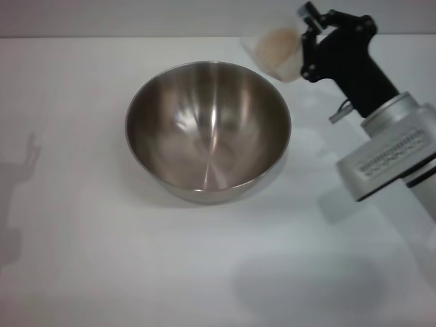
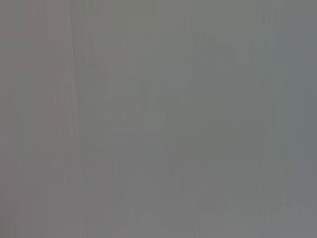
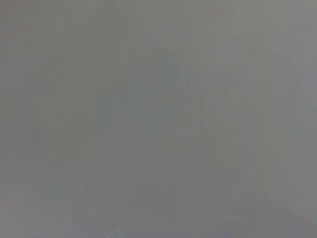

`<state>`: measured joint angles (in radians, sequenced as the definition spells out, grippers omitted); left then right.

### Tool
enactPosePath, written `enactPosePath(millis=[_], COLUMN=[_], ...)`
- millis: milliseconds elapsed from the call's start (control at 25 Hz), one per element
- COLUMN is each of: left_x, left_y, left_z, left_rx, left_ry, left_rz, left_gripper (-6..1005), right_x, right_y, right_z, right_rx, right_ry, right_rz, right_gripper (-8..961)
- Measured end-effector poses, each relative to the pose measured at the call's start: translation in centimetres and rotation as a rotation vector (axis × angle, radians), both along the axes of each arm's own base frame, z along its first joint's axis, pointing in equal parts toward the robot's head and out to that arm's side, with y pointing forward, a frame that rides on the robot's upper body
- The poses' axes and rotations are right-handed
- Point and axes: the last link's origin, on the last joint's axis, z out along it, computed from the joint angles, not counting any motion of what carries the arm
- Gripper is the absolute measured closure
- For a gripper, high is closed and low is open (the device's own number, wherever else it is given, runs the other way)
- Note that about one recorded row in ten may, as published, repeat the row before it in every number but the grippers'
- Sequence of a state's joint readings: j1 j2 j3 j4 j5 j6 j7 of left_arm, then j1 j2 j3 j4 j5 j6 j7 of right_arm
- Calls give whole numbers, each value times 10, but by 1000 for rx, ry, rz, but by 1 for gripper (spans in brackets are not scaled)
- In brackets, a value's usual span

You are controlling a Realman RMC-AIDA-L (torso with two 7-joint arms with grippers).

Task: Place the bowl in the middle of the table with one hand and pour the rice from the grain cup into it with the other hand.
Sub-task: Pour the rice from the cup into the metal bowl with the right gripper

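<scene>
The steel bowl (image 1: 208,129) stands upright on the white table (image 1: 82,259), near its middle, and its inside shows no grains. My right gripper (image 1: 308,42) is shut on the translucent grain cup (image 1: 276,52), held in the air just beyond the bowl's far right rim and about upright. Pale beige rice (image 1: 278,42) shows inside the cup. My left gripper is out of view; only its shadow (image 1: 20,177) falls on the table at the left. Both wrist views show only plain grey.
The right arm's silver and black wrist (image 1: 385,157) hangs over the table's right side. The table's far edge (image 1: 136,37) runs across the top of the head view.
</scene>
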<state>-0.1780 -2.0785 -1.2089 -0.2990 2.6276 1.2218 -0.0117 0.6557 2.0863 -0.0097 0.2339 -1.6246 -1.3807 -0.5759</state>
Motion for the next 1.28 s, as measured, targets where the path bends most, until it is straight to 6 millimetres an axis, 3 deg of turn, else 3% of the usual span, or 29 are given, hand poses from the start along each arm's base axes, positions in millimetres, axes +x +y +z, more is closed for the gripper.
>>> enactPosePath(millis=[520, 1280], left_x=[1, 1], left_y=[3, 2], left_z=[-1, 0], left_rx=[-4, -1], left_ry=[-1, -1], left_rz=[-3, -5], left_gripper=[187, 187], right_x=[-28, -38], right_y=[-12, -23], right_z=[-32, -50], right_rx=[353, 654], right_ry=[-649, -1187], right_rz=[170, 343], right_gripper=[945, 945])
